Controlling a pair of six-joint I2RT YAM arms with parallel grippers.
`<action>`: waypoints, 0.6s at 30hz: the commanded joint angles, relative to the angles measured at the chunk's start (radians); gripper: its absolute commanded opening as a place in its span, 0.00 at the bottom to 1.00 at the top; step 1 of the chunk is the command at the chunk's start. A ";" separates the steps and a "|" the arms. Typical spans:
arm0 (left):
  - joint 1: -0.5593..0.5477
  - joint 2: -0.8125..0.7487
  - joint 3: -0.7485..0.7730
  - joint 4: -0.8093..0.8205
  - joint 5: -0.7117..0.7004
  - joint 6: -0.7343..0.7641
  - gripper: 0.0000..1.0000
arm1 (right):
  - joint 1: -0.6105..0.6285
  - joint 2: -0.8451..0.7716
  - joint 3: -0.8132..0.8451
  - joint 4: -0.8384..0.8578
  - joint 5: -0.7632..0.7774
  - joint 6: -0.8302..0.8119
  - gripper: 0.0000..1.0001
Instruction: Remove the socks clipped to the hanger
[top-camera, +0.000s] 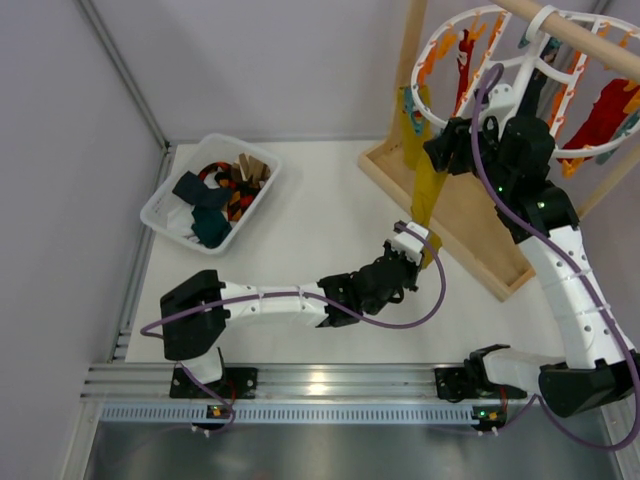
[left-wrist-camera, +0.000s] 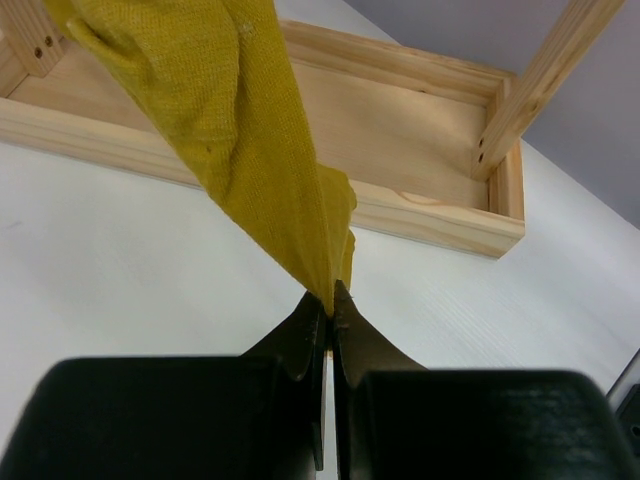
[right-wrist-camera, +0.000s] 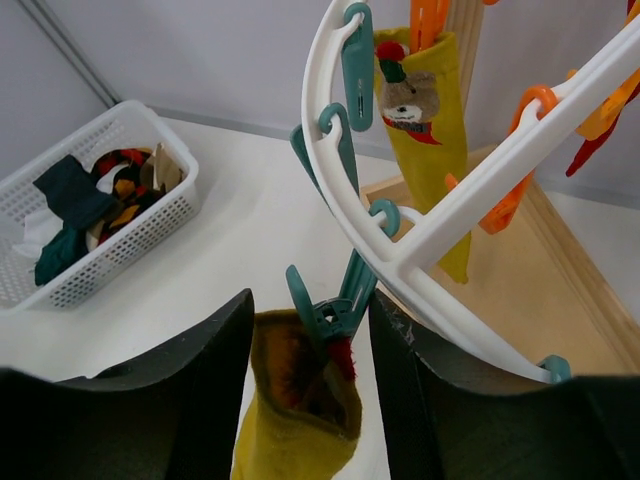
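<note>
A mustard yellow sock (top-camera: 430, 190) hangs stretched from a teal clip (right-wrist-camera: 335, 310) on the white hanger (top-camera: 520, 62). My left gripper (left-wrist-camera: 330, 295) is shut on the sock's lower end (left-wrist-camera: 260, 140), well above the table by the stand (top-camera: 418, 250). My right gripper (right-wrist-camera: 310, 330) is open, its fingers on either side of the teal clip and the sock's cuff (right-wrist-camera: 300, 410), up under the hanger rim (right-wrist-camera: 400, 250). A second yellow sock with a bear face (right-wrist-camera: 425, 120) hangs further along. A red sock (top-camera: 605, 110) hangs at the hanger's right.
A white basket (top-camera: 212, 190) of mixed items sits at the back left, also in the right wrist view (right-wrist-camera: 100, 200). The wooden stand's tray base (top-camera: 470, 220) lies under the hanger, with its posts (left-wrist-camera: 540, 80) rising from it. Orange clips (right-wrist-camera: 510, 200) dangle nearby.
</note>
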 joint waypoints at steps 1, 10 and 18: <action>-0.002 -0.044 -0.015 0.037 0.037 -0.020 0.00 | -0.024 0.003 0.006 0.101 0.016 0.030 0.46; -0.002 -0.044 -0.019 0.037 0.046 -0.024 0.00 | -0.024 -0.005 -0.016 0.139 0.030 0.073 0.27; -0.002 -0.047 -0.044 0.037 0.025 -0.034 0.00 | -0.026 -0.008 -0.014 0.139 0.040 0.085 0.15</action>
